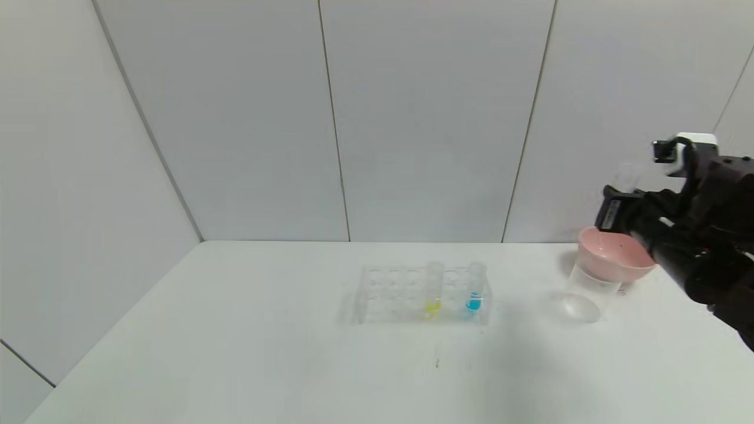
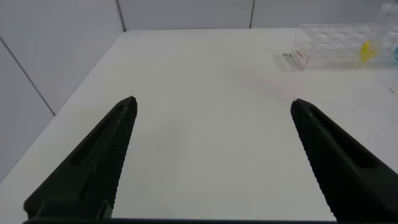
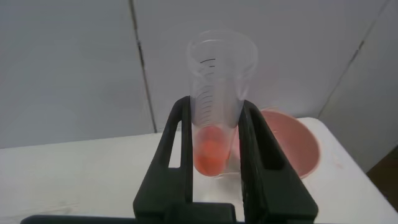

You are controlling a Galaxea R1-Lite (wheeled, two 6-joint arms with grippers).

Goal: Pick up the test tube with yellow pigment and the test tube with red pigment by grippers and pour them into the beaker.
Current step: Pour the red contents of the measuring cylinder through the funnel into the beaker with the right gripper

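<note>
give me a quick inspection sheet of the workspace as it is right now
surface: white table, bare apart from the listed items
job's things: red tube held near the pink funnel, which sits on the beaker; yellow tube upright in the rack
clutter: blue tube in the same rack
grippers: right gripper shut on the red tube, near the funnel; left gripper open above the table, holding nothing
cables: nothing seen
surroundings: grey wall panels

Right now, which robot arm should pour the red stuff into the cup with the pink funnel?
The right one, probably. The right gripper already grips the red test tube beside the pink funnel on the beaker. The left gripper hangs open and empty, far off.
</note>
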